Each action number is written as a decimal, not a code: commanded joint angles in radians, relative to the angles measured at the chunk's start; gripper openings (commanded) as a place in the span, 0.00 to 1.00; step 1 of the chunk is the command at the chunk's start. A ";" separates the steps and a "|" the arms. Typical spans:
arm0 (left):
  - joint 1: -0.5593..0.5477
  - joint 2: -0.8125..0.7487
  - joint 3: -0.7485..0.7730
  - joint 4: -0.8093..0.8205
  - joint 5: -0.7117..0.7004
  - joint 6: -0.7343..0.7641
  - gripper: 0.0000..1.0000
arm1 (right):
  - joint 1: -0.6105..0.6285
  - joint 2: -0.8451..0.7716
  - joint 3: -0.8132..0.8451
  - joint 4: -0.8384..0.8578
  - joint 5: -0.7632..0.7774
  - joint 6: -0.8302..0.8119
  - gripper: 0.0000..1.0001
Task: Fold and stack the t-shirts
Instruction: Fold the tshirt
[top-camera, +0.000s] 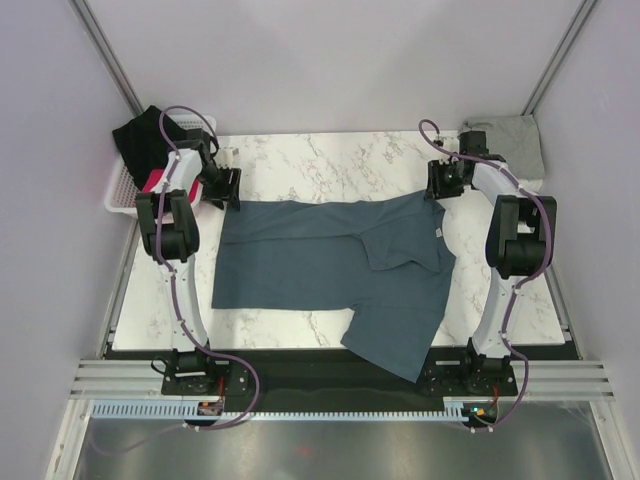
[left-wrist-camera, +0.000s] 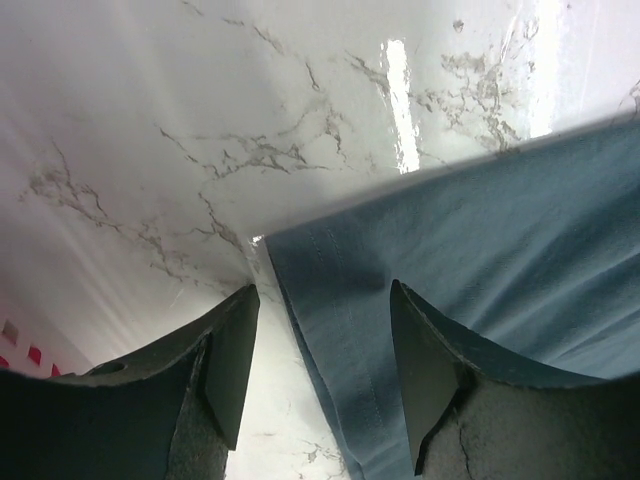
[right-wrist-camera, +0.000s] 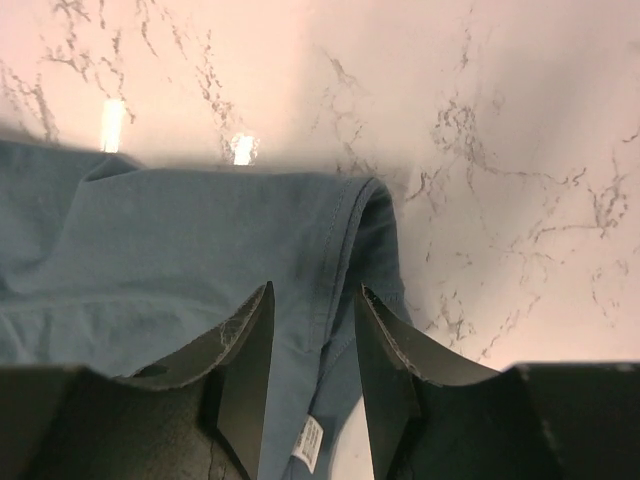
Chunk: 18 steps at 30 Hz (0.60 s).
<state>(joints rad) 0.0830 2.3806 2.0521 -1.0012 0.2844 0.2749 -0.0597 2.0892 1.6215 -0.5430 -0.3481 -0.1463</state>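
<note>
The marble table (top-camera: 330, 160) bears the blue tee (top-camera: 310, 265), spread flat. The left gripper (top-camera: 225, 188) and right gripper (top-camera: 445, 183) hang released over its far corners. The grey tee (top-camera: 515, 140) lies far right.

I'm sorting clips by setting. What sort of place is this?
Likely a robot lab cell, not a home: plain grey partition walls enclose a white marble-patterned tabletop, and two black-and-white robot arms are bolted to an aluminium frame at its near edge.
</note>
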 joint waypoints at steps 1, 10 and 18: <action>0.015 0.034 0.054 0.036 -0.059 -0.017 0.63 | 0.000 0.040 0.049 0.023 0.024 -0.018 0.46; 0.004 0.062 0.060 0.044 -0.071 -0.011 0.44 | 0.000 0.104 0.072 0.028 0.046 -0.027 0.41; -0.011 0.055 0.060 0.041 -0.056 0.006 0.10 | 0.001 0.129 0.061 0.029 0.049 -0.044 0.29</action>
<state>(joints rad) 0.0731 2.4100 2.0899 -0.9932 0.2481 0.2726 -0.0586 2.1933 1.6569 -0.5278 -0.3126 -0.1699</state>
